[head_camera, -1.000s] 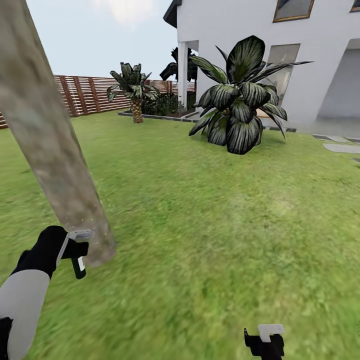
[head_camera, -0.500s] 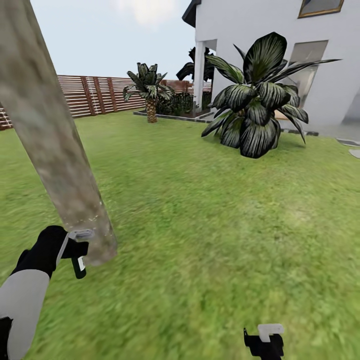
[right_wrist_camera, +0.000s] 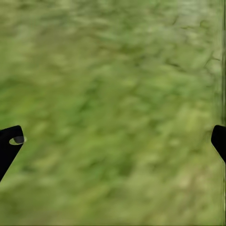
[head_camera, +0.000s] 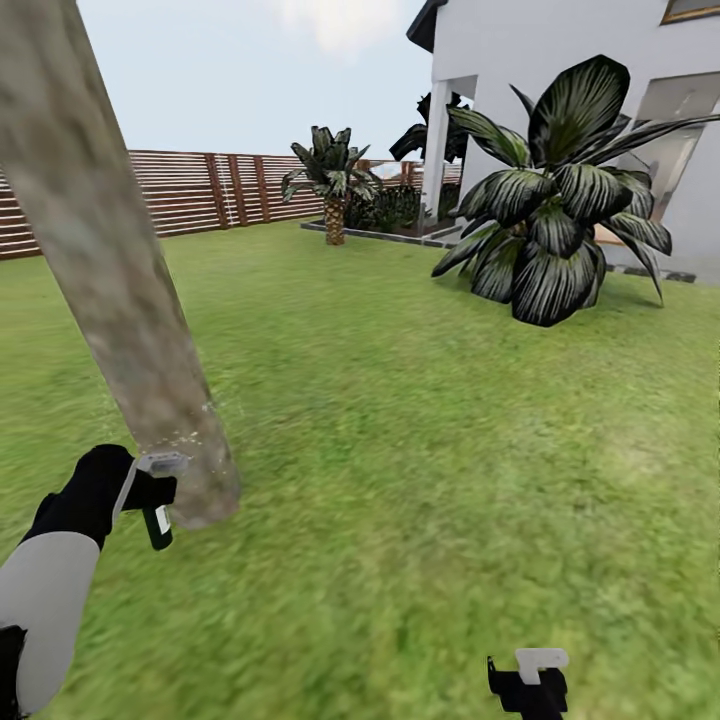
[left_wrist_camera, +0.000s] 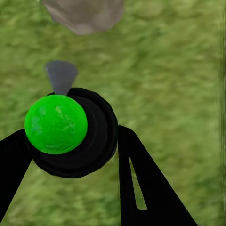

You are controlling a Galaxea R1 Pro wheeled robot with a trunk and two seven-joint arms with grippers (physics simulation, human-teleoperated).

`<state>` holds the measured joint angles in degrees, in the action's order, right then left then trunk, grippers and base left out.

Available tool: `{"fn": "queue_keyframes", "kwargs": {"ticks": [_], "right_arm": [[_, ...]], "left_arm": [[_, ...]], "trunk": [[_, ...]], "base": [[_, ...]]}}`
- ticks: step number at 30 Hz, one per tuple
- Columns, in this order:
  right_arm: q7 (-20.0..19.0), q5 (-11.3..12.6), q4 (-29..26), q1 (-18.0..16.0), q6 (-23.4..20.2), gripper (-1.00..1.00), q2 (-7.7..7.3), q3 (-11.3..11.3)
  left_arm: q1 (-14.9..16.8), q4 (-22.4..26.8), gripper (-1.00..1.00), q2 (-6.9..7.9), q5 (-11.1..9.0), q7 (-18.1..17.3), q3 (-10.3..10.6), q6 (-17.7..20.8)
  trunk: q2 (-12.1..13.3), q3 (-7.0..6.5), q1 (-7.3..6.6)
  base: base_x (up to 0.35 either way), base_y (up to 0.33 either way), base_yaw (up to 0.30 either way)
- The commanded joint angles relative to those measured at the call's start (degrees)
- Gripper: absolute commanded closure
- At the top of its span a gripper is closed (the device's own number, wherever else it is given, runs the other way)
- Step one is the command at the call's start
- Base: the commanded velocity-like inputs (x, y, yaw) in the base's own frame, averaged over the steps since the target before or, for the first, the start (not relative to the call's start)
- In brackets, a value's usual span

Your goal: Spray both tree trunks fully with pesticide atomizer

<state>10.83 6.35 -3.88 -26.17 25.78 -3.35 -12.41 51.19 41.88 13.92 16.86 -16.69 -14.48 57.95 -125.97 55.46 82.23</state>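
My left gripper (left_wrist_camera: 70,155) clamps the pesticide atomizer (left_wrist_camera: 70,132) around its rigid, seemingly light black body, nozzle near the tree trunk (head_camera: 120,300); my right gripper (right_wrist_camera: 113,141) hangs open, empty.

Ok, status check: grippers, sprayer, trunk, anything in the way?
Left gripper shut on atomizer, nozzle at tree trunk base. Whitish specks low on trunk. Right gripper open over lawn. No obstruction seen.

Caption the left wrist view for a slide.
Left gripper holding a green-capped sprayer over grass, its nozzle toward the tree trunk.
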Motion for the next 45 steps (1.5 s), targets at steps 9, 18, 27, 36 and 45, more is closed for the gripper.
{"fn": "queue_keyframes", "kwargs": {"ticks": [9,18,27,36,45], "right_arm": [[0.07,0.6,0.01,-0.02,0.15,-1.0,0.01,-0.51],[0.07,0.6,0.01,-0.02,0.15,-1.0,0.02,-0.51],[0.07,0.6,0.01,-0.02,0.16,-1.0,0.1,-0.51],[-0.01,0.6,0.01,-0.02,0.16,-1.0,0.01,-0.51],[-0.02,0.6,0.01,-0.02,0.16,-1.0,-0.11,-0.51]], "left_arm": [[0.89,-0.04,1.0,0.3,0.54,-0.54,-0.18,0.27],[-0.04,-0.48,1.0,1.32,0.78,-0.42,-0.55,0.38],[-1.86,-0.92,1.0,2.37,0.8,-0.28,-0.52,-0.17],[-1.76,-0.17,1.0,2.59,0.89,-0.28,-0.63,0.04],[-1.86,-0.05,1.0,2.6,0.9,-0.28,-0.5,-0.3]], "trunk": [[-0.02,0.05,-0.01],[-0.02,0.05,-0.01],[-0.02,0.05,-0.01],[-0.02,0.02,-0.01],[-0.02,-0.44,-0.01]], "base": [[0.003,-0.273,0.016],[0.1,-0.255,0.26],[0.083,-0.033,0.207],[0.186,0.258,-0.013],[0.011,0.334,-0.221]]}}
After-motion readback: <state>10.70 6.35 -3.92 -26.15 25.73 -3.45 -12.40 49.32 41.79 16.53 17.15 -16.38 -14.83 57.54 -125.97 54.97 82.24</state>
